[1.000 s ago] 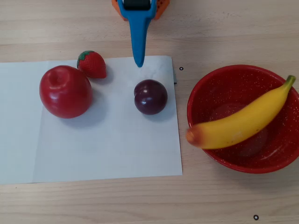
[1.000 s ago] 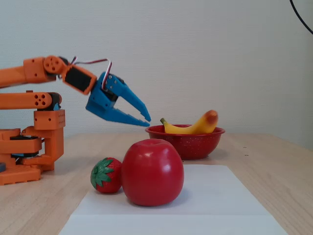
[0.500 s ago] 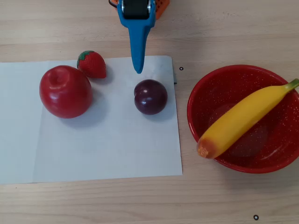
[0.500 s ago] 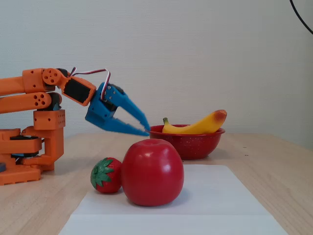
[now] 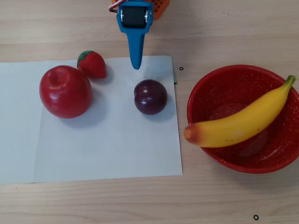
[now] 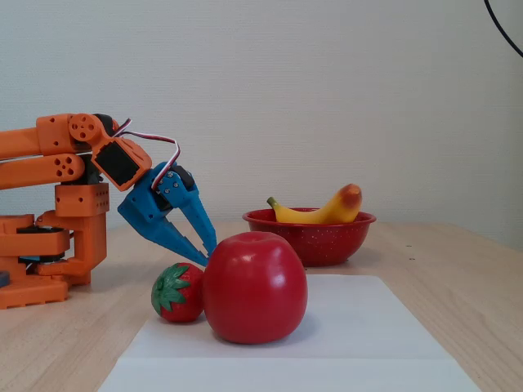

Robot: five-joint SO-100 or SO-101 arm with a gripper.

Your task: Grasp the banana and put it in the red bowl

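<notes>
The yellow banana (image 5: 238,123) lies across the inside of the red bowl (image 5: 219,74) at the right of the overhead view. Its orange-red tip sticks out over the bowl's left rim and its green stem points to the upper right. In the fixed view the banana (image 6: 327,211) rests in the bowl (image 6: 315,241) behind the apple. My blue gripper (image 5: 136,65) is at the top centre, well left of the bowl, with its tip over the paper's far edge. Its jaws are together and hold nothing. In the fixed view the gripper (image 6: 208,251) points down beside the apple.
A white paper sheet (image 5: 107,149) covers the left of the wooden table. On it are a red apple (image 5: 65,91), a strawberry (image 5: 92,64) and a dark plum (image 5: 150,96) just below the gripper tip. The orange arm base (image 6: 49,245) stands at the left of the fixed view.
</notes>
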